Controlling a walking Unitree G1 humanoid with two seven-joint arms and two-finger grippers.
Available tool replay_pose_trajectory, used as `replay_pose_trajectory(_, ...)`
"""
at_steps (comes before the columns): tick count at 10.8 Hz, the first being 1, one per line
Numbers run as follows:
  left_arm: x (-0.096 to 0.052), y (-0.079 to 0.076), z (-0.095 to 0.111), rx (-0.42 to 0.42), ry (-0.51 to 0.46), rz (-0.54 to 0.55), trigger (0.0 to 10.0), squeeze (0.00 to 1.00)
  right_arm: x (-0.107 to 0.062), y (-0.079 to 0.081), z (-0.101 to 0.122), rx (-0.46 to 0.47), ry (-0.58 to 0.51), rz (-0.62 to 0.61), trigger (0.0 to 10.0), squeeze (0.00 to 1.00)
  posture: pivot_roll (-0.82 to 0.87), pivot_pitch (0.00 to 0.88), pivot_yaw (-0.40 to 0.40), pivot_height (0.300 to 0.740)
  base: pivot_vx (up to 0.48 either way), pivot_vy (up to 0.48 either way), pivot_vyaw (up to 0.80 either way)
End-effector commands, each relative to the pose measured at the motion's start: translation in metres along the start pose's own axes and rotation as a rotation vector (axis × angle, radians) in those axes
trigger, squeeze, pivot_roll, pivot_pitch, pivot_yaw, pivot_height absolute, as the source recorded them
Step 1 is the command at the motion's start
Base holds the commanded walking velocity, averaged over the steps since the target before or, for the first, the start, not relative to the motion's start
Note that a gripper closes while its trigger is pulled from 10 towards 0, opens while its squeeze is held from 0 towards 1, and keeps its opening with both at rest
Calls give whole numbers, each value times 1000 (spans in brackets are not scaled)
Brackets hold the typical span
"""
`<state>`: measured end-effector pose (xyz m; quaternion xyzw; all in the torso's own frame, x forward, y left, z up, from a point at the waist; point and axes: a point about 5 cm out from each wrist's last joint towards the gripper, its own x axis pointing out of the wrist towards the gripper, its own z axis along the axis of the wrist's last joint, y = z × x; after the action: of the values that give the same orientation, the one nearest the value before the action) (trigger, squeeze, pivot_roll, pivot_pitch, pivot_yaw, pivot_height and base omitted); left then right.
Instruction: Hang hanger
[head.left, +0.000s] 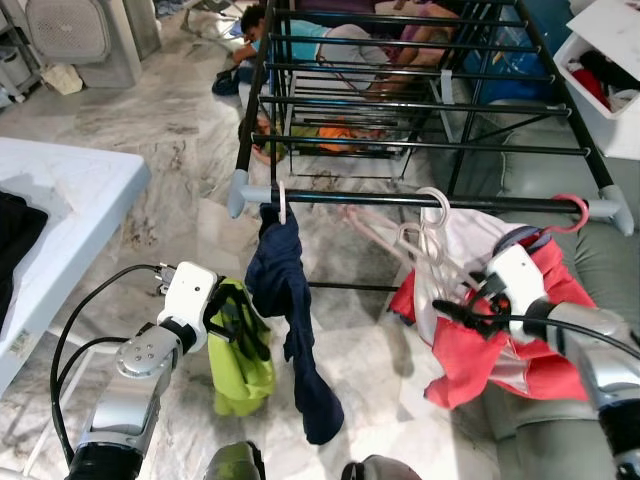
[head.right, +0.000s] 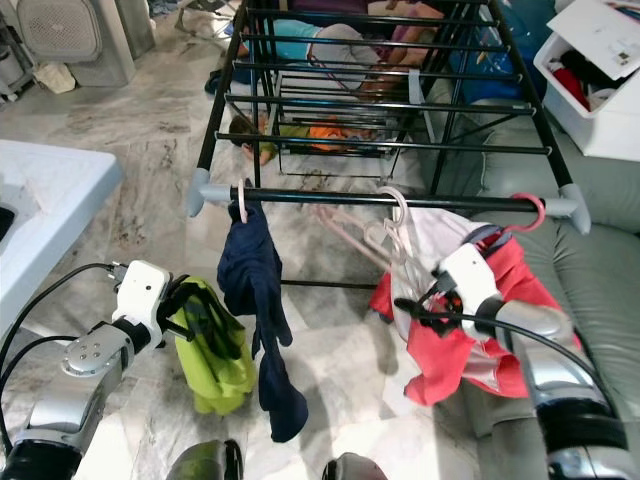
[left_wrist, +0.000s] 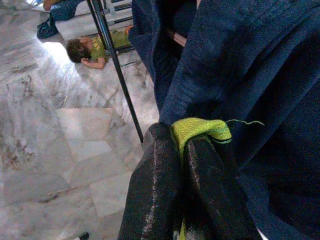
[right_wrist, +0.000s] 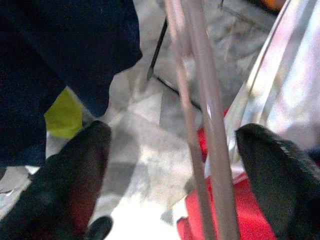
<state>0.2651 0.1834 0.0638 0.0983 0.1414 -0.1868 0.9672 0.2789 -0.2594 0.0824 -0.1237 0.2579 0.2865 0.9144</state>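
The right gripper (right_wrist: 170, 165) stands open, its black fingers (right_wrist: 75, 175) spread to either side of a pale pink hanger (right_wrist: 205, 130) without touching it. That hanger hooks over the front rail (head.left: 480, 203) of the black drying rack (head.left: 400, 100), right of the rail's middle, with a red garment (head.left: 480, 360) hanging just behind it. The left gripper (left_wrist: 182, 165) is clamped on a lime-green garment (head.left: 240, 360), just beside the navy garment (head.left: 290, 300) that hangs near the rail's left end. A person (head.left: 300, 45) lies on the marble floor (head.left: 170, 150) beyond the rack.
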Motion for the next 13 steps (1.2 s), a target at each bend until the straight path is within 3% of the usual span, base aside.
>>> replay_pose_trajectory(1, 0, 0, 2, 12, 0, -6, 10000, 0, 1, -1, -1, 12, 11, 6, 0, 0, -45, 80, -18, 740, 0, 0, 0)
replay_pose_trajectory(3, -1, -1, 1, 14, 6, -8, 10000, 0, 4, -5, 6, -14, -7, 19, 0, 0, -42, 82, -19, 740, 0, 0, 0)
replay_pose_trajectory(4, -1, -1, 1, 12, 8, -10, 10000, 0, 6, -7, 8, -29, -3, 23, 1922, 0, -42, 83, -22, 740, 0, 0, 0)
replay_pose_trajectory(5, -2, -2, 1, 11, 9, -14, 10000, 0, 8, -8, 12, -53, -8, 36, 4588, 0, -42, 85, -21, 740, 0, 0, 0)
replay_pose_trajectory(6, -2, -2, 1, 10, 12, -17, 10000, 0, 11, -9, 15, -60, -7, 47, 5725, 0, -42, 88, -21, 740, 0, 0, 0)
replay_pose_trajectory(7, -1, -3, 0, 7, 16, -21, 10000, 0, 16, -10, 15, -78, 19, 58, 5490, 0, -43, 86, -18, 740, 0, 0, 0)
replay_pose_trajectory(9, 0, -1, 0, 9, 21, -16, 10000, 0, 25, -15, 17, -119, 81, 75, 0, 0, -39, 83, -26, 740, 0, 0, 0)
replay_pose_trajectory(13, -1, -4, -2, -1, 28, -13, 10000, 0, 29, -22, 22, -119, 100, 62, 0, 0, -36, 78, -42, 740, 0, 0, 0)
